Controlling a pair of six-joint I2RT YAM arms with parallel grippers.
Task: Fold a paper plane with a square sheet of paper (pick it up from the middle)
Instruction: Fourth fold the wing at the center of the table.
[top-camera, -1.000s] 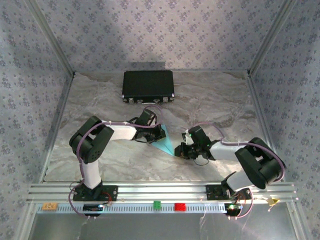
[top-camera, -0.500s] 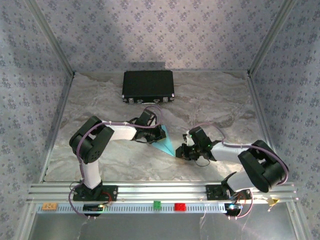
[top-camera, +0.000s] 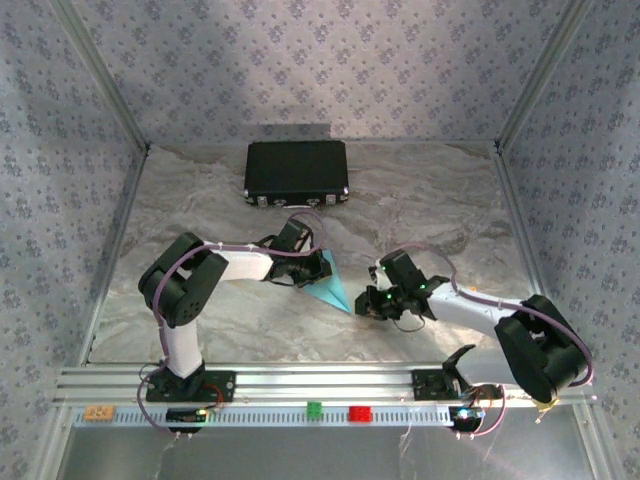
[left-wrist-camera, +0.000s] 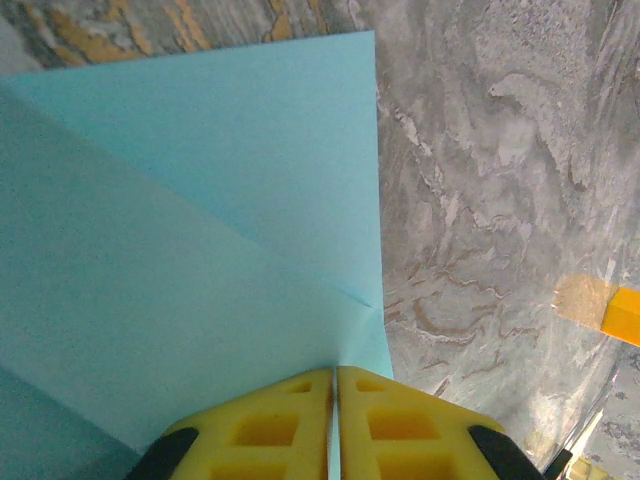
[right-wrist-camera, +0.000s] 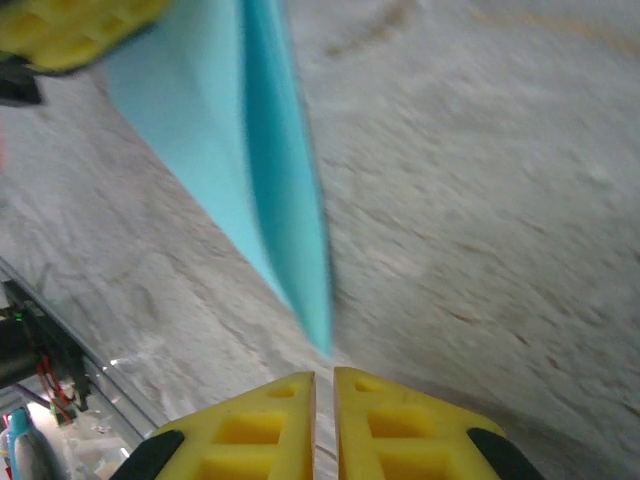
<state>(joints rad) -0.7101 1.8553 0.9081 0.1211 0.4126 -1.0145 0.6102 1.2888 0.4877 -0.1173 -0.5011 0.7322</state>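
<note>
The left gripper (left-wrist-camera: 334, 388) clamps the paper (left-wrist-camera: 200, 250), its sharp tip pointing at the slightly open, seemingly empty right gripper (right-wrist-camera: 324, 388) just beyond.

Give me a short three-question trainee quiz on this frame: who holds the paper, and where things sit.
1. True or false: the left gripper has its jaws shut on the folded blue paper.
2. Where is the black case? A. at the far side of the table; B. between the two arms; C. on the front rail.
3. Fill in: the paper's sharp tip points toward the ____ gripper.

Key: 1 true; 2 A; 3 right, the right gripper sits just off the tip.
</note>
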